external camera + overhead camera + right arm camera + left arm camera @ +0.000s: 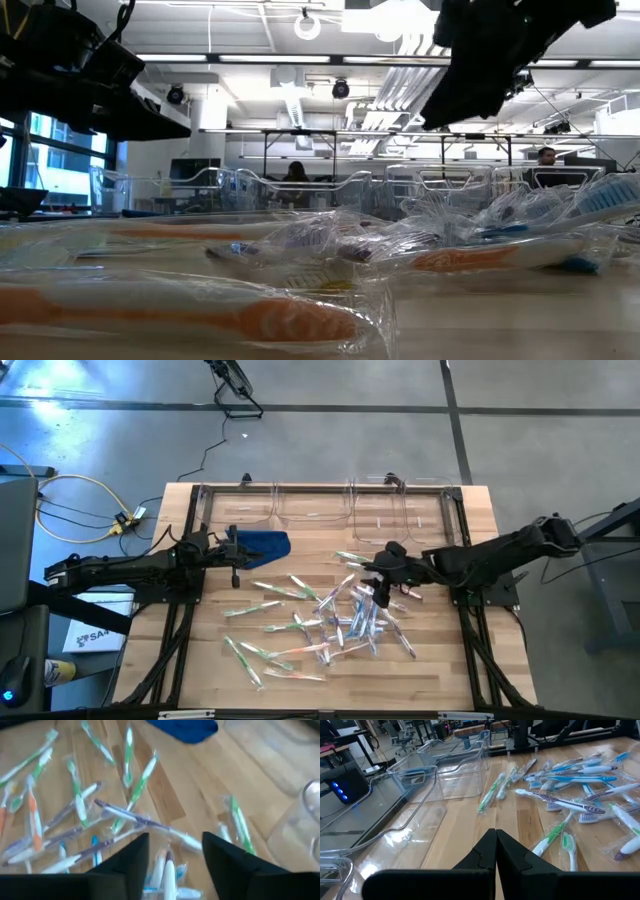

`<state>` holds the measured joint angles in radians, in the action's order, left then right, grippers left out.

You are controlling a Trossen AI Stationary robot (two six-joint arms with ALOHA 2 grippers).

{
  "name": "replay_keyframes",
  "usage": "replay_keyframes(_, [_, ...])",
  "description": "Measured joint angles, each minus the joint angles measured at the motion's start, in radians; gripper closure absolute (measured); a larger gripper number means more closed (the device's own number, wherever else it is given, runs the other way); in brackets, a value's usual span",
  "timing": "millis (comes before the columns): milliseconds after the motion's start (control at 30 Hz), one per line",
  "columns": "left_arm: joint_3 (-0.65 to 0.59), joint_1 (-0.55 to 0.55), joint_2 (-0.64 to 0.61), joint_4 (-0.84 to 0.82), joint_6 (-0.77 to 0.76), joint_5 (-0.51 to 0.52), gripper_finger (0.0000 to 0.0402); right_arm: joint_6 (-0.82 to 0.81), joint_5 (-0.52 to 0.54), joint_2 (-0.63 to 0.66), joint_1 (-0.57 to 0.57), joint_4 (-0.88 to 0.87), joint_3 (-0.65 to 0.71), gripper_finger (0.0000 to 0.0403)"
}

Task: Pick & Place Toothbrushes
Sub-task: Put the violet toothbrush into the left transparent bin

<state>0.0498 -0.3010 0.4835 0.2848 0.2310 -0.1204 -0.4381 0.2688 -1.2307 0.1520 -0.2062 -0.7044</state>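
- My right arm reaches in from the table's right edge, its right gripper (pixel 383 575) hanging over the upper right part of the toothbrushes (pixel 330 622).
- Through the right wrist camera I see that gripper's (pixel 175 851) fingers (pixel 131 857) spread wide with nothing between them; wrapped brushes lie on the wood below the gap.
- My left arm lies in from the left edge, the left gripper (pixel 236 556) pointing right beside the blue cloth (pixel 264 543), apart from the pile.
- In the left wrist view its fingers (pixel 485 855) are pressed together, empty, above bare wooden table (pixel 457 827).
- The toothbrushes are scattered over the table's middle and lower half, thickest under and just below my right gripper, with a few green ones (pixel 243 656) strayed toward the lower left.
- A row of clear plastic bins (pixel 330 510) runs along the far edge of the table; I cannot tell whether any brush lies inside.
- From above, the right gripper covers part of the pile beneath it.
- The low view shows the brushes as clear-wrapped, an orange-handled one (pixel 215 315) closest, with the dark bulk of an arm (pixel 490 60) overhead.
- That view shows the room behind, where a seated person (pixel 296 175) and another person (pixel 546 158) are in sight.
- The right wrist view shows an orange brush (pixel 34 815) among green and purple ones.
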Motion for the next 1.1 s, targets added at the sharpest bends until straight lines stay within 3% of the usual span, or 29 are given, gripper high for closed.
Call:
replay_keyframes(200, [-0.001,0.000,0.000,-0.005,0.000,0.000,0.0401,-0.014,-0.066,-0.080,-0.011,-0.048,0.000,0.0176])
replay_keyframes(667, [-0.001,0.000,0.000,-0.008,0.000,0.003,0.0401,-0.014,-0.068,-0.232,-0.011,-0.014,0.000,0.0197])
replay_keyframes(1100, [-0.001,0.000,0.000,-0.058,0.000,0.002,0.0401,-0.013,-0.094,-0.250,-0.011,0.000,0.000,0.0198])
